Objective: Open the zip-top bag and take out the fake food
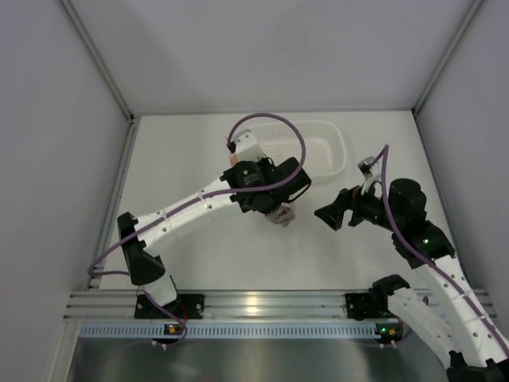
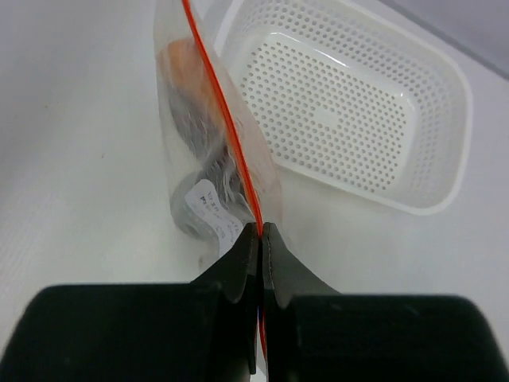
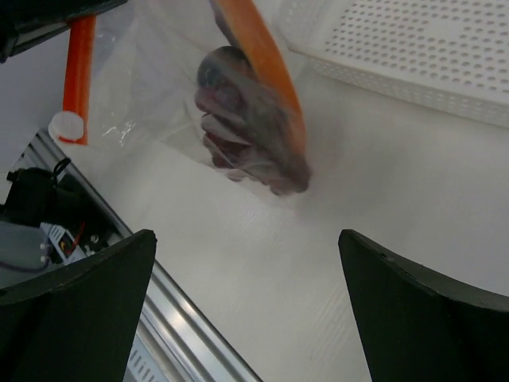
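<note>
Pinching the orange-red zip strip, the left gripper held the zip-top bag just beside the white basket, the fake food bunched inside. The right gripper stood wide open, apart from the bag, over the bench.

In zip-top bag: fake food; basket behind.

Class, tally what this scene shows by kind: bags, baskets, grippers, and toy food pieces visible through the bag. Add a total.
Zip-top bag: 1
White basket: 1
Grippers, left gripper and right gripper: 2
Toy food seen inside, orange piece and dark red cluster: 2, others may be hidden
Total: 6
</note>
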`<state>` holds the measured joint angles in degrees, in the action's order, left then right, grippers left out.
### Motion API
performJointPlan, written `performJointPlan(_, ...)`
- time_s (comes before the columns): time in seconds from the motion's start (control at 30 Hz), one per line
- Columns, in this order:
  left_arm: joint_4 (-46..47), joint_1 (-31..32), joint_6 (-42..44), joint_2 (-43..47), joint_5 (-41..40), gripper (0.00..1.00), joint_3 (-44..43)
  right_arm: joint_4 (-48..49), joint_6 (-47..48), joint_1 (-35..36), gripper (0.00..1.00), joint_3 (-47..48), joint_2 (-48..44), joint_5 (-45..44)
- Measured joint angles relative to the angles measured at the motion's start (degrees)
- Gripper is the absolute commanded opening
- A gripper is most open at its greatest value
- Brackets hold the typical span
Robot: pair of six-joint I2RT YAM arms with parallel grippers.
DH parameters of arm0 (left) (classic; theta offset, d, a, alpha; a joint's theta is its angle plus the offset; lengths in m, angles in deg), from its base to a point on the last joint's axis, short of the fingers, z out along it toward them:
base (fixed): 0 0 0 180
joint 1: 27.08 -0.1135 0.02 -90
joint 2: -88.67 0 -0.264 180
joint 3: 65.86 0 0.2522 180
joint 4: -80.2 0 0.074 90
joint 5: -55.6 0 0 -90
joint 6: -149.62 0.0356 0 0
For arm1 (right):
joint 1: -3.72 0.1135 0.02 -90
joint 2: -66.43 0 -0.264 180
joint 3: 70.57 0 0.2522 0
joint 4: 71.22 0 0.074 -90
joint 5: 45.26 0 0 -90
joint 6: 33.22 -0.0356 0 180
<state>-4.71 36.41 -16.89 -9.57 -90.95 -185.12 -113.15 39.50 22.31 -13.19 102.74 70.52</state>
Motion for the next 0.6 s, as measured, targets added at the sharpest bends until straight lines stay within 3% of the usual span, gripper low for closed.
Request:
performJointPlan(0.3, -0.48, 0.07, -27.5, 8.15, 1.75, 0.0, 8.41, 3.06, 7.41, 12.33, 0.99, 2.62, 7.06, 3.26)
performJointPlan(0.47, -0.92, 0.11, -33.51, 9.46, 3.61, 0.0, 10.78, 9.97, 10.36, 19.47, 0.94, 1.68, 7.34, 0.59)
performJointPlan(0.57, -0.9, 0.24, -34.95, 10.16, 4.72, 0.0, 12.76, 15.96, 11.87, 23.8, 0.88, -0.7, 7.43, -3.56)
performJointPlan(0.6, -0.94, 0.37, -35.23, 10.6, 4.9, 0.0, 13.7, 18.47, 12.28, 25.09, 0.81, -1.99, 7.67, -5.05)
